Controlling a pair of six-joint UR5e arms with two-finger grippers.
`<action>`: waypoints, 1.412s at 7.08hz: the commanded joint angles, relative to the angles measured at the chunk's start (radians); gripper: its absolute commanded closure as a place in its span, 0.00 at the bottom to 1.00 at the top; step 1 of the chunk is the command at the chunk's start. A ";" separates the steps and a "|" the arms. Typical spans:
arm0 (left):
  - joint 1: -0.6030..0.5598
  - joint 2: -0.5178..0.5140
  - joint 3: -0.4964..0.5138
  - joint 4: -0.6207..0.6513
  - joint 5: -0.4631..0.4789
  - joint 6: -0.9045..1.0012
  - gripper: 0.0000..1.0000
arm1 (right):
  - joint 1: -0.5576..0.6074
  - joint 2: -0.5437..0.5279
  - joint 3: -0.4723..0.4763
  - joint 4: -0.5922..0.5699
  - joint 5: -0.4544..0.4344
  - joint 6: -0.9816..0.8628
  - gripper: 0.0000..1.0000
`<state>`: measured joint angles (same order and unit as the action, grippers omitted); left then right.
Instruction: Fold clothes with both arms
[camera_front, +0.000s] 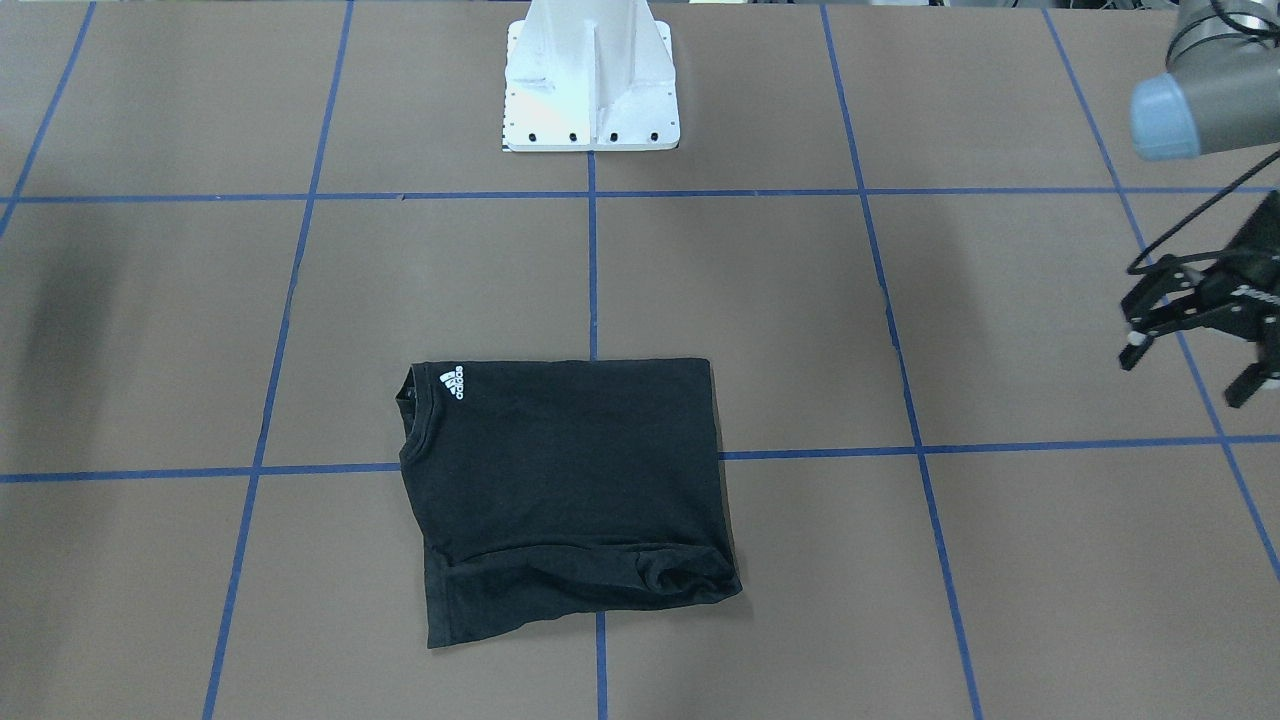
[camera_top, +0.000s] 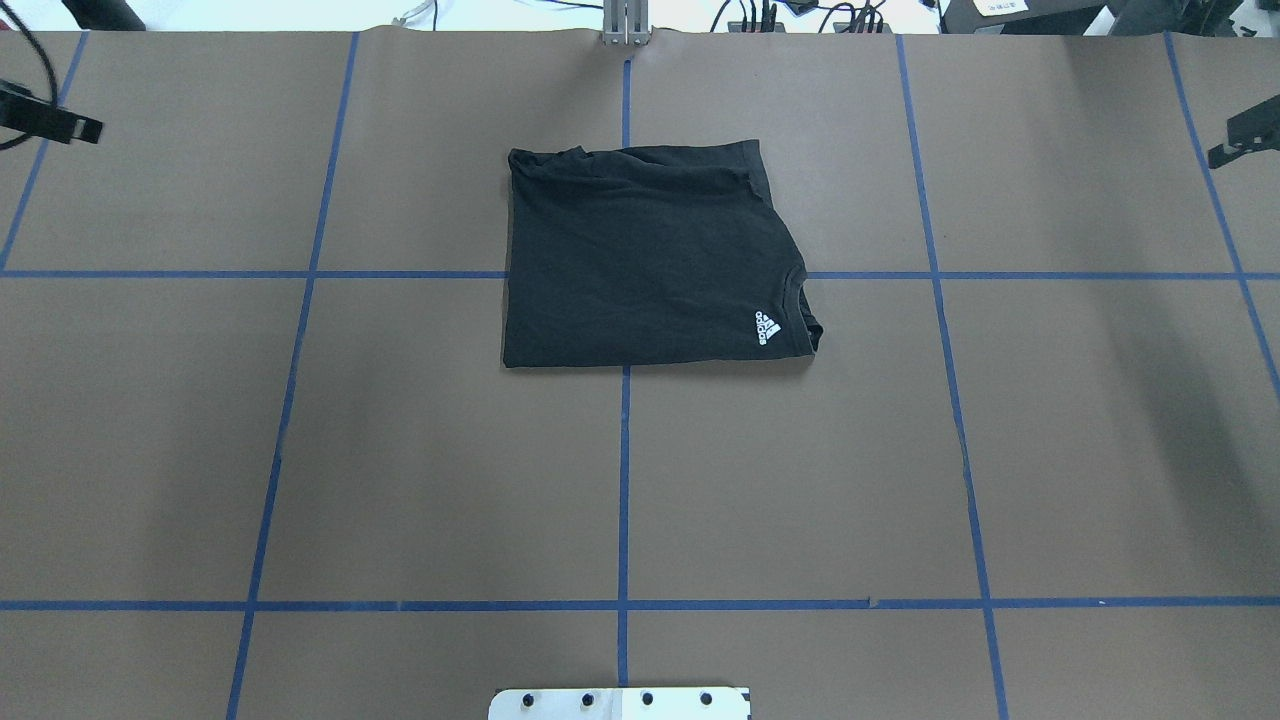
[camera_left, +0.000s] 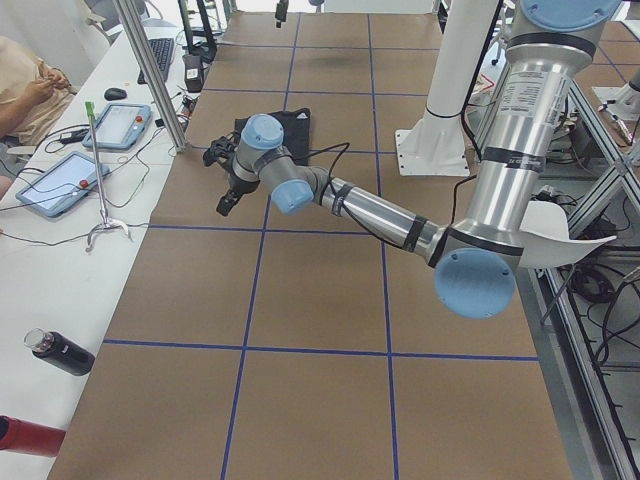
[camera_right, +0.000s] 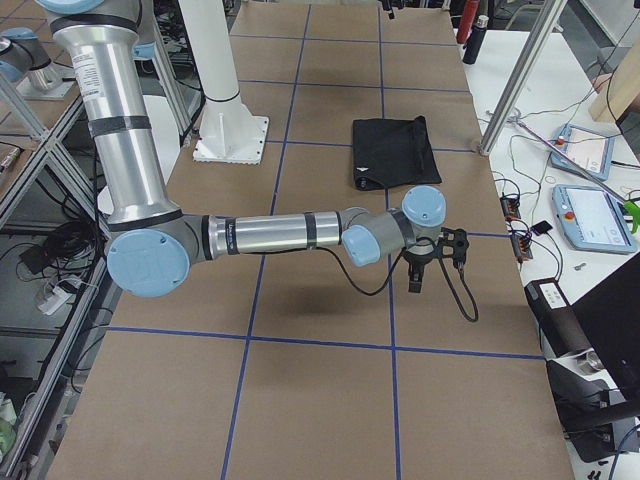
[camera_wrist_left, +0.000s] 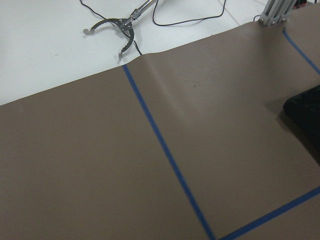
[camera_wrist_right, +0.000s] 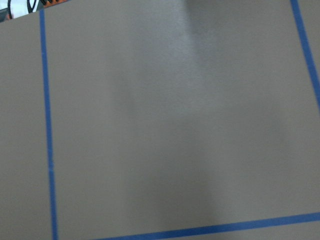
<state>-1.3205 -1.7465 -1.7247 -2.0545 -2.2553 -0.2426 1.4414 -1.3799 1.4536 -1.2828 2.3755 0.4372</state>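
T-shirt (camera_front: 565, 480): folded, middle of the table (camera_front: 780, 300).
Left pincer (camera_front: 1188, 372): fingers apart, empty, above table.
Right pincer (camera_right: 437, 265): fingers apart.

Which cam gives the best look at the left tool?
Exterior front-facing: the left tool sits at that view's right edge, seen side-on, clearly open and empty. Overhead shows only a dark sliver at its left edge. Exterior left shows it small and far off. The wrist cameras miss it.

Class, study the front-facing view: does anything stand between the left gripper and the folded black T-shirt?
Nothing visible does. Between the left gripper and the T-shirt lies only bare brown table crossed by blue tape lines. The white pedestal stands off that path, nearer the robot.
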 joint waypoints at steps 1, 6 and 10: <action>-0.167 0.057 0.020 0.168 -0.125 0.265 0.00 | 0.135 -0.019 -0.001 -0.282 -0.007 -0.451 0.00; -0.207 0.168 0.018 0.145 -0.121 0.272 0.00 | 0.179 -0.062 0.011 -0.342 -0.016 -0.563 0.00; -0.203 0.200 0.005 0.111 -0.121 0.260 0.00 | 0.174 -0.080 0.069 -0.384 -0.045 -0.561 0.00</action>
<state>-1.5239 -1.5430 -1.7104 -1.9438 -2.3791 0.0181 1.6221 -1.4606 1.4977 -1.6401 2.3233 -0.1246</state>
